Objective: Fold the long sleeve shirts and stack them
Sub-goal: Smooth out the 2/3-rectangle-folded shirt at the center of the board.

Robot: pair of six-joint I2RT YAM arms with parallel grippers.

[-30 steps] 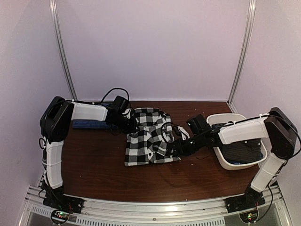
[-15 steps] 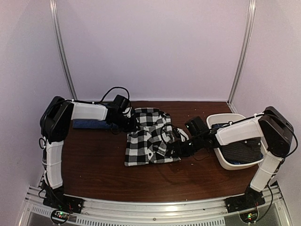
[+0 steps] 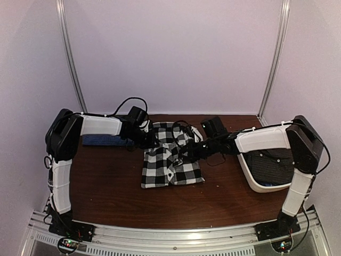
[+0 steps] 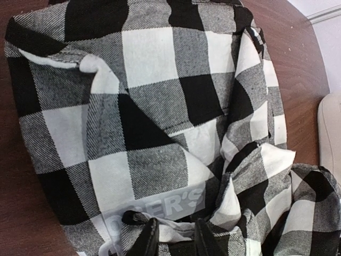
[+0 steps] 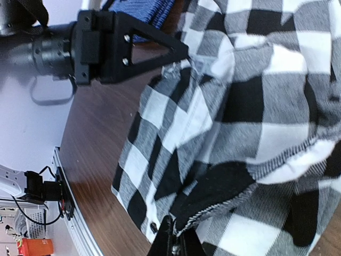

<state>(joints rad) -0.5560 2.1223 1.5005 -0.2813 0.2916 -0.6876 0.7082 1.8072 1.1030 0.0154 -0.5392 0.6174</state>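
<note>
Top view: the checked shirt (image 3: 169, 160) lies part-folded mid-table (image 3: 106, 186), the blue shirt (image 3: 101, 141) sits folded far left, and a dark shirt (image 3: 274, 168) is in the basket (image 3: 248, 173) at right. Judging by that, about one of three is done; brown wood top, plain pale walls (image 3: 176, 53). Left wrist view: the left gripper (image 4: 171, 242) pinches checked cloth by the label (image 4: 160, 208). Right wrist view: the right gripper (image 5: 175, 242) is pressed together on a folded edge of the same shirt.

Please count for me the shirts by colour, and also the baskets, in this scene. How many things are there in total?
checked shirt: 1
blue shirt: 1
dark shirt, in the basket: 1
basket: 1
total: 4
</note>
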